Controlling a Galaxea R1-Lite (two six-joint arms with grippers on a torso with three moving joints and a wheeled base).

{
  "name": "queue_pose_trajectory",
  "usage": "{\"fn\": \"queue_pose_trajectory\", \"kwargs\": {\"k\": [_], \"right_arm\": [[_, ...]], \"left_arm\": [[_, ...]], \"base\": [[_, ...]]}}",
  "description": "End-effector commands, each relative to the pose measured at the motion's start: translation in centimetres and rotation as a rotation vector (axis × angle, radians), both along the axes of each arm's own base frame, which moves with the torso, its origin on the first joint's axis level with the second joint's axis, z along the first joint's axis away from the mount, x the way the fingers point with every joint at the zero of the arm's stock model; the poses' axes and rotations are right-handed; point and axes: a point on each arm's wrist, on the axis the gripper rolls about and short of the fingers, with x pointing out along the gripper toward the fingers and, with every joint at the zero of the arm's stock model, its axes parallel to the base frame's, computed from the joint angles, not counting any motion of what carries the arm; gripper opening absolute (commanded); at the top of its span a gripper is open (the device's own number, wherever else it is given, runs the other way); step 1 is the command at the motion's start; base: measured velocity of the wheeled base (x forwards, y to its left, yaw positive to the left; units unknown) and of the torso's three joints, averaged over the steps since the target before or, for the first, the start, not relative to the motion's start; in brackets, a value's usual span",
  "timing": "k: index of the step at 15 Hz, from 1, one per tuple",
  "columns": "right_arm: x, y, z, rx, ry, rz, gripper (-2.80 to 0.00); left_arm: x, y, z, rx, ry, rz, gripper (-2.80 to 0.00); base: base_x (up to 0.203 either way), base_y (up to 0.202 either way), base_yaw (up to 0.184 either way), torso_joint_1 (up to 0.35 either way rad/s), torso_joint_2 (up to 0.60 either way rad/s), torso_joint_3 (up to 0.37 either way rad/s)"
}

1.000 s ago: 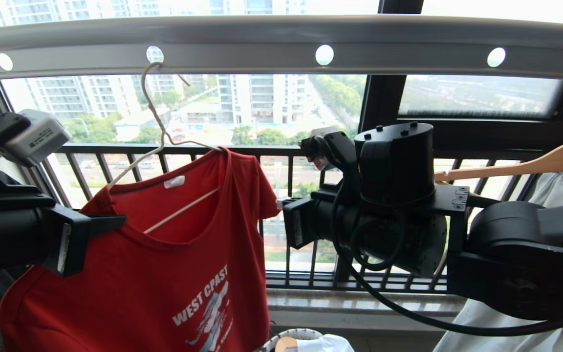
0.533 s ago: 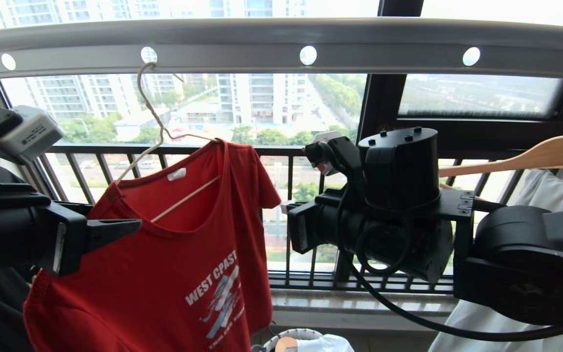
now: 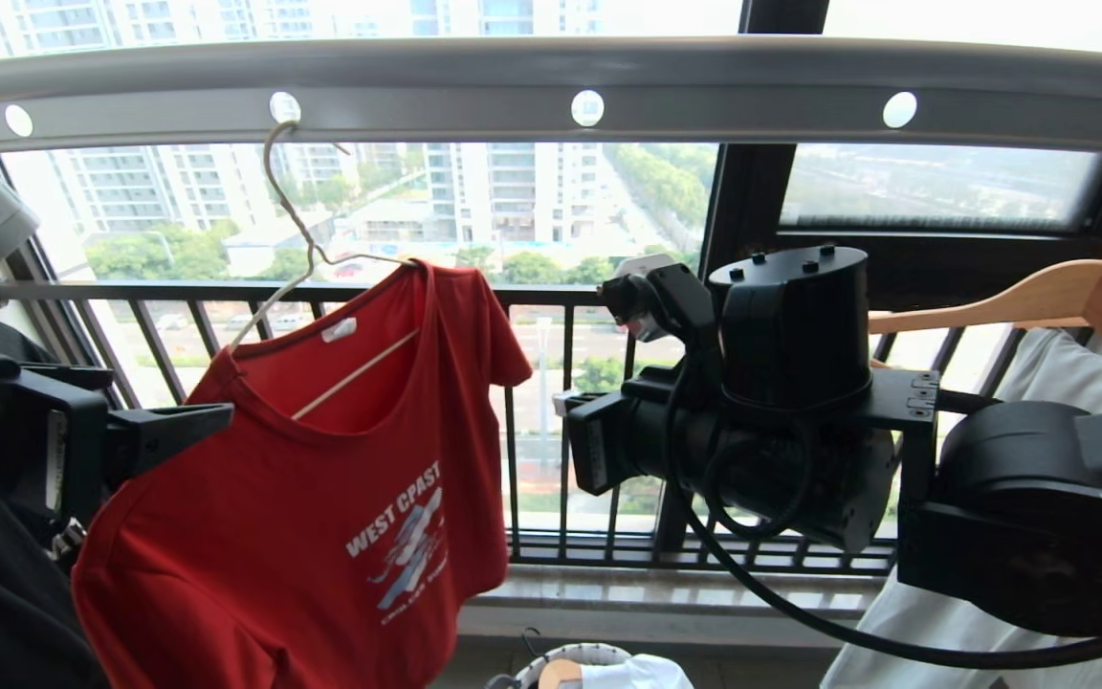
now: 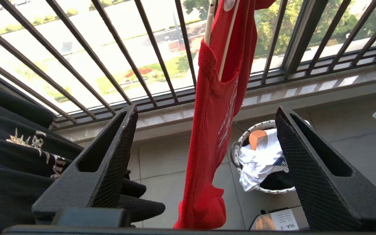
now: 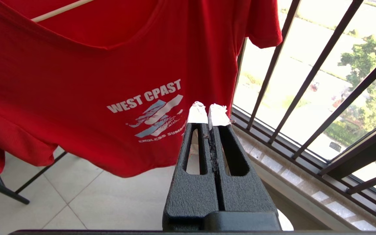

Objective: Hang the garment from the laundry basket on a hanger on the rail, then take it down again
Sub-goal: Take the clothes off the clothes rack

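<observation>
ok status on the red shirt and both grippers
Left gripper open, empty. Right gripper shut, empty. Red shirt on wire hanger, hooked in rail. Nothing in the way.

Setting: laundry balcony of a high-rise flat. Evidence: perforated drying rail (image 3: 551, 91) overhead, black barred window railing (image 3: 551, 297), tiled floor (image 4: 175, 182), wooden hanger (image 3: 1039, 301), apartment towers and streets below (seen through glass).
</observation>
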Motion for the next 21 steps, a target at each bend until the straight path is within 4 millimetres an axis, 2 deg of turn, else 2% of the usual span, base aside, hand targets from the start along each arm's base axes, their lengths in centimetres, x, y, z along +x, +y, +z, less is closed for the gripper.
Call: {"fn": "queue_pose_trajectory", "kwargs": {"k": [1, 2, 3, 8, 12, 17, 18, 21], "right_arm": [[-0.2, -0.2, 0.1, -0.008, -0.009, 0.003, -2.80], [-0.3, -0.2, -0.2, -0.030, -0.012, 0.009, -2.80], [-0.3, -0.2, -0.2, -0.037, -0.016, 0.012, -2.80], [-0.8, -0.7, 0.3, -0.029, -0.027, 0.013, -2.80], [-0.8, -0.7, 0.2, -0.031, -0.027, 0.013, -2.80], [-0.3, -0.3, -0.9, -0.072, -0.014, 0.018, -2.80], [-0.4, -0.4, -0.6, -0.066, -0.019, 0.015, -2.80], [-0.7, -2.8, 0.9, -0.042, -0.052, -0.049, -2.80]], "left_arm": [[-1.1, 0.4, 0.6, -0.005, -0.041, 0.020, 0.00], [-1.8, 0.7, 0.8, -0.012, -0.063, 0.023, 0.00], [-2.3, 0.9, 1.0, -0.017, -0.077, 0.023, -2.80], [-4.1, 1.5, 1.3, -0.038, -0.125, 0.017, -2.80], [-5.7, 2.0, 0.6, -0.046, -0.143, 0.013, -2.80], [-7.8, 2.8, -0.4, -0.066, -0.178, 0.018, -2.80], [-8.2, 3.0, -0.8, -0.065, -0.178, 0.015, -2.80], [-9.6, 3.5, 0.0, -0.090, -0.243, 0.035, -2.80]], "base": [[0.000, 0.000, 0.000, 0.000, 0.00, 0.000], [0.000, 0.000, 0.000, 0.000, 0.00, 0.000], [0.000, 0.000, 0.000, 0.000, 0.00, 0.000], [0.000, 0.000, 0.000, 0.000, 0.00, 0.000], [0.000, 0.000, 0.000, 0.000, 0.00, 0.000], [0.000, 0.000, 0.000, 0.000, 0.00, 0.000], [0.000, 0.000, 0.000, 0.000, 0.00, 0.000], [0.000, 0.000, 0.000, 0.000, 0.00, 0.000]]}}
